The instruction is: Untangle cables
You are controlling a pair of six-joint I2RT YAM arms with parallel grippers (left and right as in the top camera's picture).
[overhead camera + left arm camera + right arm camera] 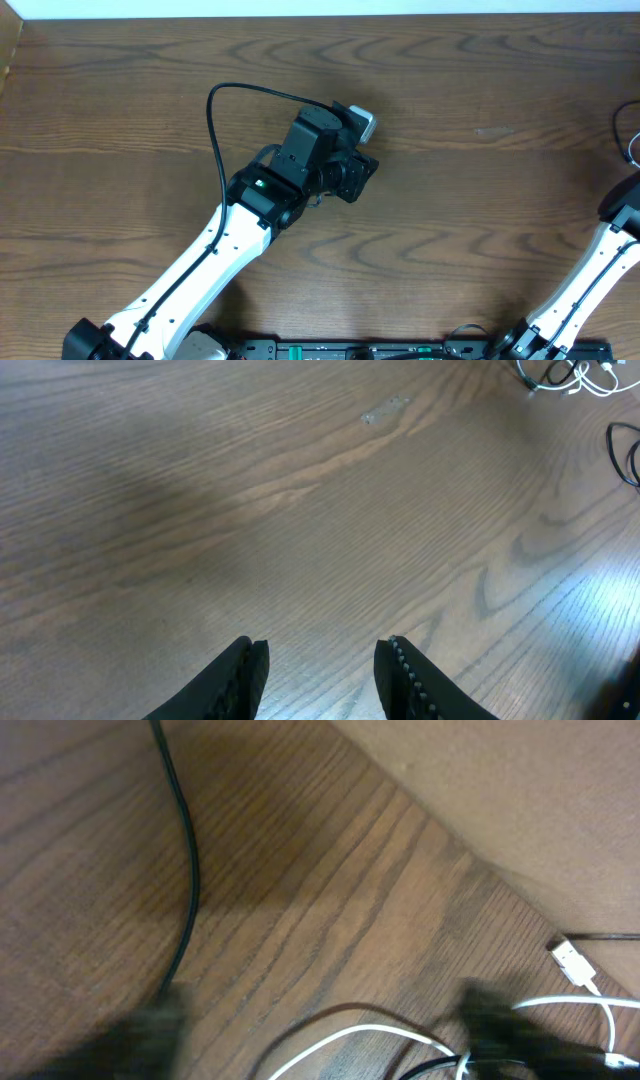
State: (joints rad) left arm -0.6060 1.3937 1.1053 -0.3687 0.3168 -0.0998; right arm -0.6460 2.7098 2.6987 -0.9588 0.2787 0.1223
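Right pincer (322,1012) (blurred) gapes over the white cable (350,1032).

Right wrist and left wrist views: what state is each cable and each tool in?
left tool: open, holding nothing.
right tool: open, blurred, holding nothing.
white cable: loose on the table, looped, plug end free.
black cable: loose on the table, gently curved.
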